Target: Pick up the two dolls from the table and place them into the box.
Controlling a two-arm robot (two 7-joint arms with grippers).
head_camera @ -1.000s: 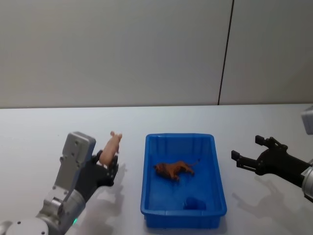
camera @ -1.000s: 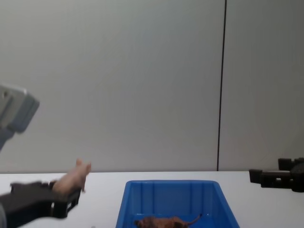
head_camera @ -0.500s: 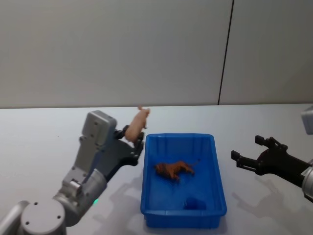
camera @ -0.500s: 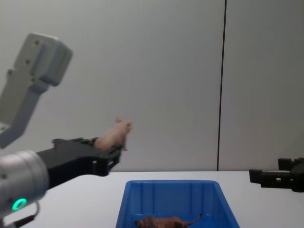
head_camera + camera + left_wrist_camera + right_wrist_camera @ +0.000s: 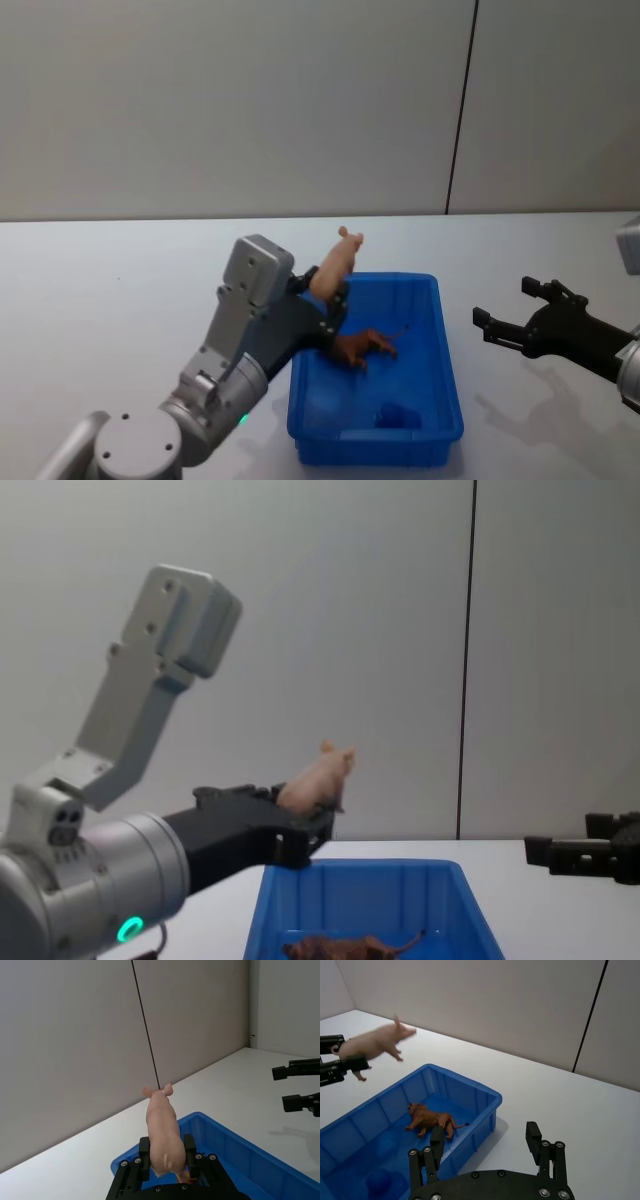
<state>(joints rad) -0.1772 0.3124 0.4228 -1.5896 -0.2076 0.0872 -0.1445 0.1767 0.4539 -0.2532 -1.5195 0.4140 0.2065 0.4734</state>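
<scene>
Your left gripper (image 5: 325,300) is clamped on the pink doll, raised above the box (image 5: 420,435) (left rim); right gripper (image 5: 508,320) hangs spread beside it.

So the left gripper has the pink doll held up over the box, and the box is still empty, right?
Not quite: the box is not empty. The brown doll already lies on its floor, as the right wrist view shows. The rest holds: the left gripper has its fingers shut on the pink doll, held up over the box's far-left rim.

Brown doll's (image 5: 362,347) front behind left gripper (image 5: 328,302); box (image 5: 455,880) bottom cropped
</scene>
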